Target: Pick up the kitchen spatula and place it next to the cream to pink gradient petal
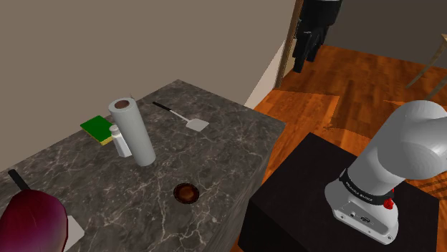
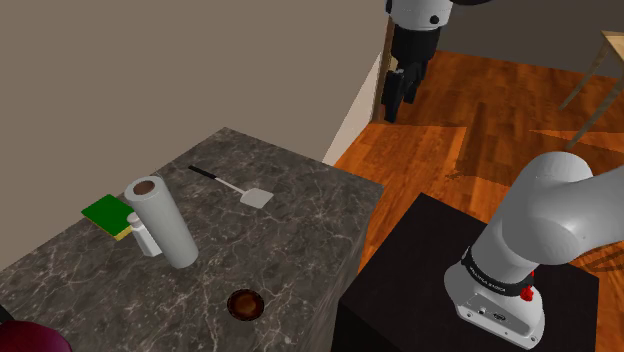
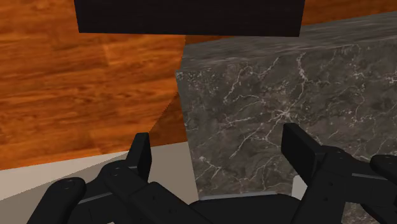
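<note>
Claw (image 3: 218, 141): fingers spread wide, gripping nothing; high over the wood floor (image 1: 358, 79), well apart from the roll.
Spatula (image 1: 192, 122): flat on the table (image 1: 229, 143), near the roll, on its claw-facing side.
Roll (image 1: 133, 132): stands on the table.
White bottle (image 1: 120, 142): just beside the roll.
Green sponge (image 1: 95, 127): near the roll, behind the bottle.
</note>
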